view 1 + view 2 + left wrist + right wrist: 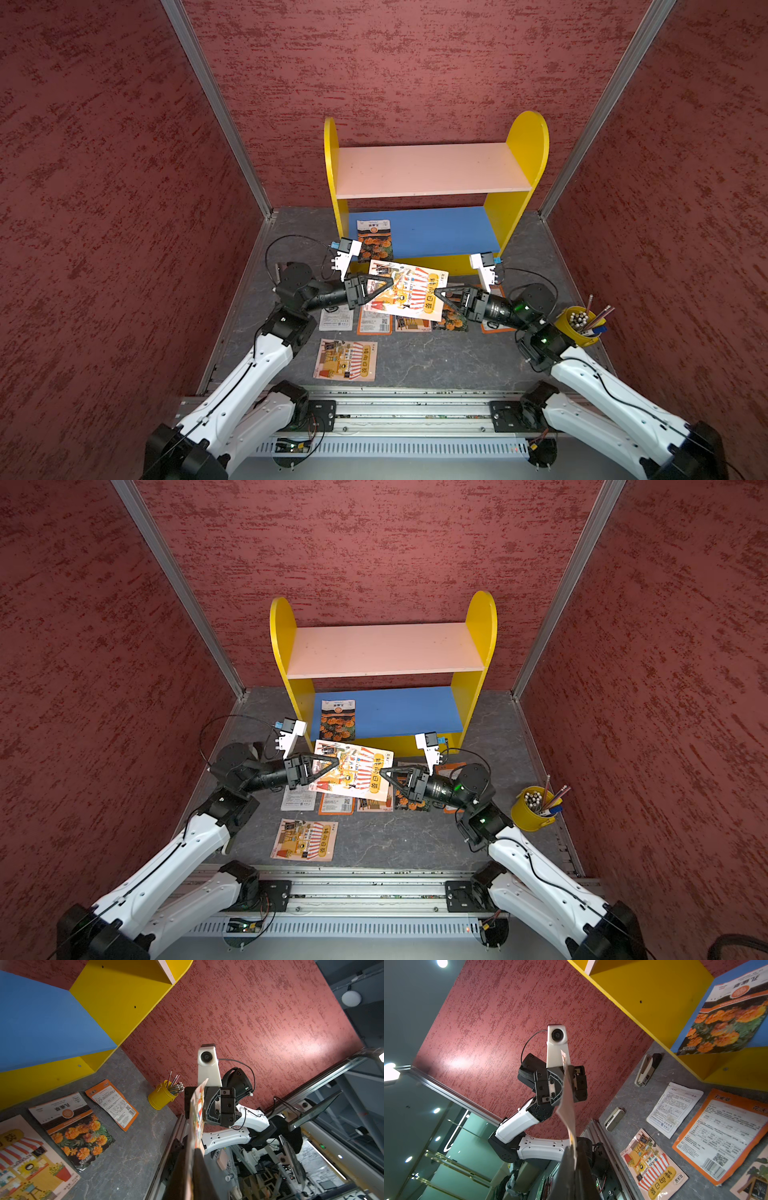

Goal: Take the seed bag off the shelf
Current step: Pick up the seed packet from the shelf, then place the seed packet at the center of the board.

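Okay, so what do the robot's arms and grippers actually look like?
The left arm and right arm have white shells with black joints, and thin black cables trail along them. The left gripper and right gripper are black open-frame triangles. A white camera mount with a blue plug sits on each wrist. Small green lights glow on the right arm's joints.

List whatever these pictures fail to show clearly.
- Left gripper: whether its jaws grip the held seed bag is unclear; in the right wrist view the bag's edge crosses them.
- Bags beneath it: partly covered by it in both top views.
- Print on the white bag: too small in both top views.
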